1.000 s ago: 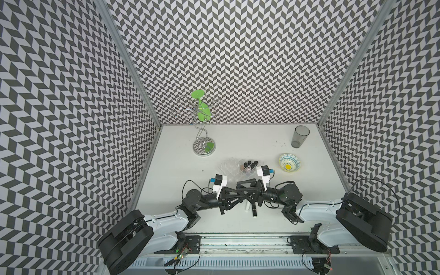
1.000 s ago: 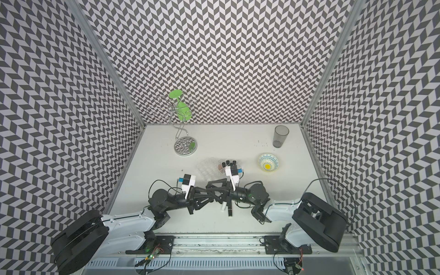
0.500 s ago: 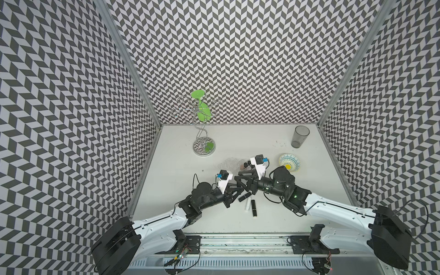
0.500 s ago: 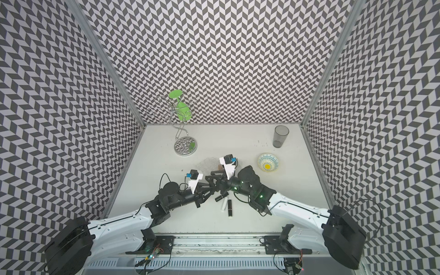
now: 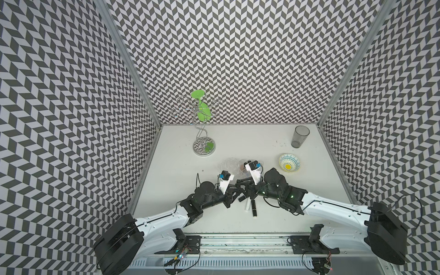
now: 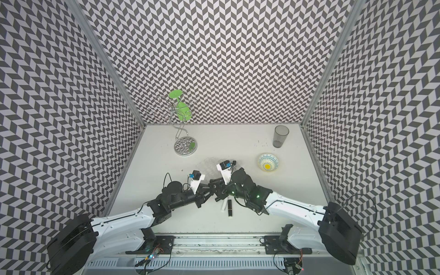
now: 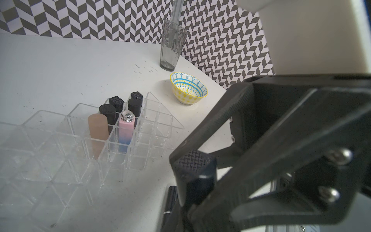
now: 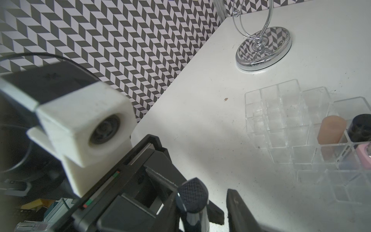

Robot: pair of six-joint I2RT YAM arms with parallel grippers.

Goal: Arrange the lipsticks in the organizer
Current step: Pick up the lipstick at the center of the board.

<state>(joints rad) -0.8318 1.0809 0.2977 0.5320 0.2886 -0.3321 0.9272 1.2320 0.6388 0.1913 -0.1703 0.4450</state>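
Beside the organizer (image 8: 281, 112), the right gripper (image 8: 206, 209), fingers parted, is straddling the cap of a black lipstick (image 8: 193, 192) seemingly clamped by the left gripper (image 5: 235, 194).

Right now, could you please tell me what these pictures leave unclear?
The black lipstick, lower end: right wrist view, cut by the frame edge.
The organizer, contents: both top views, partly covered by the right wrist camera.
Loose lipsticks: both top views, partly under the right arm.

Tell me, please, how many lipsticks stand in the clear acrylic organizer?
6, clustered in the clear acrylic organizer: tan tube, pink-to-blue tube, two round-capped black tubes, two hexagonal-capped black tubes. None seems hidden.
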